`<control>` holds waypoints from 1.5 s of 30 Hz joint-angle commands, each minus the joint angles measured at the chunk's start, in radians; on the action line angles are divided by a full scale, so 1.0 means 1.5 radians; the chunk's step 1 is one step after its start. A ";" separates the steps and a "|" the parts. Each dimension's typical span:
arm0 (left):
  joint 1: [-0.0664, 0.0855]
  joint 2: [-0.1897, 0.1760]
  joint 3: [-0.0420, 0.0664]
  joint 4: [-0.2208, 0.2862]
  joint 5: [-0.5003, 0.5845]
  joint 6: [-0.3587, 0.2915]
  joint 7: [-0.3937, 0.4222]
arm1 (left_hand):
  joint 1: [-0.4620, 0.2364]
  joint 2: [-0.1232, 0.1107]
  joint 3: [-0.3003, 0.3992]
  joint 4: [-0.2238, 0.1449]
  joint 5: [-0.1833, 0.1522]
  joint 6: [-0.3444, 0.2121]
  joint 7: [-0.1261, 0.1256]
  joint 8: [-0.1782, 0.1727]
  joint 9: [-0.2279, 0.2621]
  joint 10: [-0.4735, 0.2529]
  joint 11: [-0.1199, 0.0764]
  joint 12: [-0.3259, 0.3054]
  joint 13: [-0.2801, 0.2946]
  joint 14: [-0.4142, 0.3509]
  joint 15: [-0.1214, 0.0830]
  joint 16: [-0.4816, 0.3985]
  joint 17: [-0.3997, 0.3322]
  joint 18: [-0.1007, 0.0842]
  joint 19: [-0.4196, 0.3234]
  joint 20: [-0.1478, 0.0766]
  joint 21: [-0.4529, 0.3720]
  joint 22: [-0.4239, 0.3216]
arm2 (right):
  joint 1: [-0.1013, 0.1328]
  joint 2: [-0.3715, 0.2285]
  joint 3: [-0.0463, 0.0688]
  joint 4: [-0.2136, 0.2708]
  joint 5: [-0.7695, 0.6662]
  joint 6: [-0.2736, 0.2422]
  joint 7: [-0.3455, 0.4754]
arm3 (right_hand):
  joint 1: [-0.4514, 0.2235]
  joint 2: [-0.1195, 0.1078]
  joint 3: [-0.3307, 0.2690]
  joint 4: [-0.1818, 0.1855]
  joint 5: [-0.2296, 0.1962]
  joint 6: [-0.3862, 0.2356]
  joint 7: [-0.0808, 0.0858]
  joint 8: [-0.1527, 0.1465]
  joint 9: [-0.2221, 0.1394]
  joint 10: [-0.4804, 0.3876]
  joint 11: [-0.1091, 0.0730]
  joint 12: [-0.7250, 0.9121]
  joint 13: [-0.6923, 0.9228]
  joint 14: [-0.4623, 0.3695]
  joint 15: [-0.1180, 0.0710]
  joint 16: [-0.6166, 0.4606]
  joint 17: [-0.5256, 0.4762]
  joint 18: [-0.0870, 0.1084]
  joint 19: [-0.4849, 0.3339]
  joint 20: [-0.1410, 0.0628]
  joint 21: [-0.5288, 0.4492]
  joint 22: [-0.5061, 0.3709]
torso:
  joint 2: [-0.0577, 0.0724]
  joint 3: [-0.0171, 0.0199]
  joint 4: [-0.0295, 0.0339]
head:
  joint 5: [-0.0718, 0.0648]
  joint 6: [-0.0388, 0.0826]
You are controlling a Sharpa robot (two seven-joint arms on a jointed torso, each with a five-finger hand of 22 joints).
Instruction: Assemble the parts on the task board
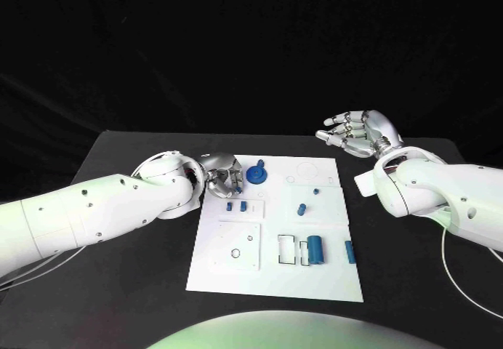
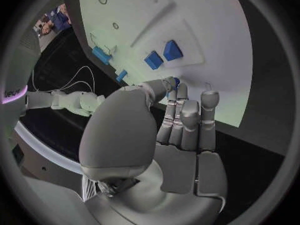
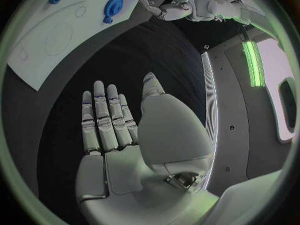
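Note:
The white task board [image 1: 275, 280] lies in the middle of the black table. My left hand [image 1: 222, 179] hovers over its far left corner, beside a round blue part [image 1: 256, 174]. A small blue part [image 2: 177, 81] sits between this hand's thumb and a fingertip, pinched as far as I can tell. Two small square blue parts [image 2: 162, 55] lie just ahead of the fingers. A blue cylinder [image 1: 315, 249] lies near the board's front right. My right hand [image 1: 356, 131] is raised beyond the board's far right corner, fingers [image 3: 103, 120] spread and holding nothing.
More blue parts lie on the board: a short peg [image 1: 301, 209], a tiny one [image 1: 315, 192] and a slim piece [image 1: 349, 252]. The right wrist view shows the round blue part [image 3: 114, 7] and my left hand [image 3: 169, 5] far off. Black table [image 1: 419, 291] surrounds the board.

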 commanded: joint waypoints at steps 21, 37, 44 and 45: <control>-0.001 0.016 -0.006 -0.014 0.004 0.016 -0.005 | -0.005 0.002 -0.005 -0.001 -0.006 0.009 0.001 -0.004 0.001 0.007 -0.001 -0.005 -0.001 0.004 0.000 0.003 -0.002 -0.015 0.009 -0.001 0.005 0.006 | 0.000 -0.001 0.000 0.001 -0.004 0.007 0.004 | 0.000 0.006 0.004 0.000 -0.001 0.004 0.040 0.004 -0.002 0.000 0.003 -0.002 0.000 0.001 0.002 -0.003 -0.002 0.009 -0.006 0.001 0.000 -0.003 | 0.000 0.0003 -0.0003 | -0.001 0.002; -0.001 0.018 -0.007 -0.013 0.004 0.027 -0.006 | -0.005 -0.003 -0.009 -0.004 -0.006 0.011 0.000 -0.008 0.001 0.011 -0.001 -0.010 -0.001 0.007 0.000 0.004 0.001 -0.015 0.009 -0.002 0.004 0.006 | 0.000 -0.002 0.000 0.001 -0.004 0.009 0.003 | 0.000 0.006 0.004 0.000 -0.001 0.004 0.040 0.004 -0.002 0.000 0.003 -0.002 0.000 0.001 0.002 -0.003 -0.002 0.009 -0.006 0.001 0.000 -0.003 | 0.000 0.0000 0.0001 | -0.002 0.001; -0.001 0.016 -0.007 -0.012 0.005 0.016 -0.003 | -0.009 -0.014 -0.013 -0.005 -0.005 -0.005 0.005 -0.030 -0.004 0.012 0.003 -0.024 -0.002 0.004 0.003 0.004 -0.004 -0.013 0.001 0.000 -0.002 -0.003 | 0.000 -0.002 0.000 0.001 -0.004 0.010 0.002 | -0.001 0.005 0.004 0.000 -0.001 0.004 0.040 0.004 -0.003 0.000 0.003 -0.002 0.000 0.002 0.002 -0.004 -0.003 0.009 -0.006 0.001 0.000 -0.004 | 0.000 -0.0001 0.0003 | -0.001 0.001; -0.001 0.016 -0.007 -0.011 0.005 0.014 -0.002 | -0.010 -0.017 -0.014 -0.005 -0.005 -0.010 0.006 -0.037 -0.005 0.011 0.004 -0.029 -0.003 0.000 0.004 0.003 -0.010 -0.013 -0.003 0.001 -0.005 -0.007 | 0.000 -0.002 0.000 0.001 -0.004 0.010 0.002 | -0.001 0.005 0.004 0.000 -0.001 0.004 0.040 0.004 -0.003 0.000 0.003 -0.002 0.000 0.002 0.002 -0.004 -0.003 0.009 -0.006 0.001 0.000 -0.004 | 0.000 -0.0002 0.0003 | -0.001 0.001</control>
